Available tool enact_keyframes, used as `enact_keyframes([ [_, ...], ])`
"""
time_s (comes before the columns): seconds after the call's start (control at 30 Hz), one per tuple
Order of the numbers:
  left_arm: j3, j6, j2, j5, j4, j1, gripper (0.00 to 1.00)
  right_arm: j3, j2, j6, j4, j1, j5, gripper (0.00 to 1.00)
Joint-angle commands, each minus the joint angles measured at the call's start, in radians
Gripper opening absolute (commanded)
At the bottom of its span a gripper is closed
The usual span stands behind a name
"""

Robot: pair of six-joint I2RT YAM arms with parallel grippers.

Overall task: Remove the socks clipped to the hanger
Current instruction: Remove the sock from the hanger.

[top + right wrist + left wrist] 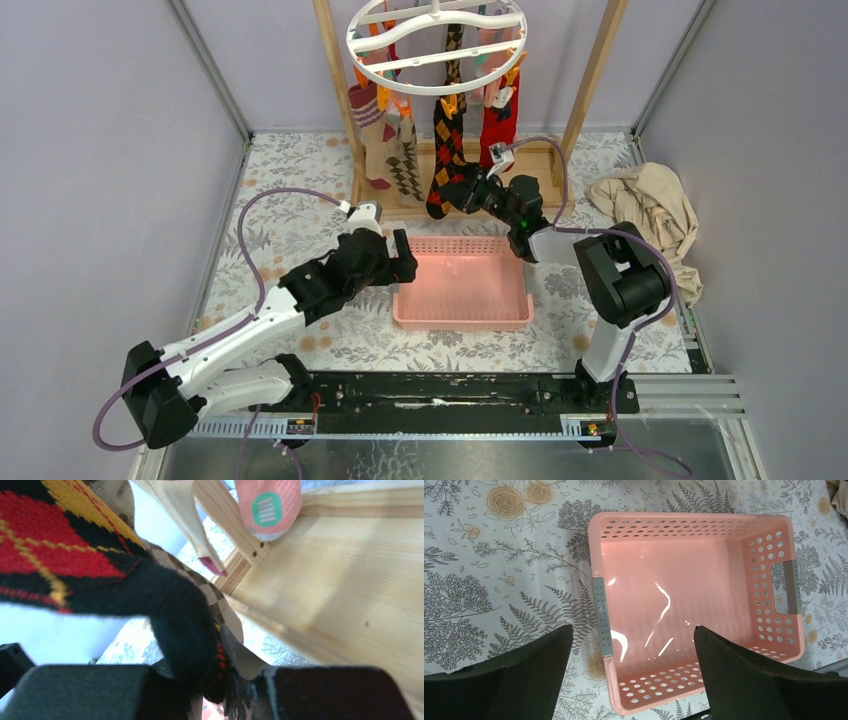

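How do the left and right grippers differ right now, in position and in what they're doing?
The left gripper hangs over the pink basket, while the right gripper reaches to a sock hanging below the hanger. The left gripper's fingers are spread with nothing between them; the right gripper's are closed on the heel of the black argyle sock. Both have dark fingers.

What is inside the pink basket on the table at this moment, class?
Nothing shows inside the pink basket: the left wrist view shows only its bare glossy floor and perforated walls. Part of the near side is covered by a left gripper finger, but the top external view shows nothing in the basket either.
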Motion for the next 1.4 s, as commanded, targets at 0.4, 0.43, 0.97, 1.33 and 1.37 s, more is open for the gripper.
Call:
enact_keyframes([
  [0.4,0.160,0.091,0.083,0.051,0.073,0.008,0.98,-0.109,-0.279,0.083,-0.185,0.003,-0.169,0.22],
  [0.43,0.175,0.096,0.091,0.059,0.073,0.008,0.98,-0.110,-0.294,0.083,-0.202,0.003,-0.176,0.23],
  [0.97,0.206,0.150,0.057,0.120,0.118,0.009,0.98,-0.057,-0.403,0.162,-0.359,0.003,-0.368,0.25],
  [1.33,0.122,0.150,0.067,0.202,0.247,0.011,0.98,-0.097,-0.416,0.380,-0.127,0.003,-0.453,0.25],
  [1.37,0.115,0.149,0.071,0.207,0.258,0.011,0.98,-0.098,-0.412,0.416,-0.095,0.003,-0.459,0.25],
])
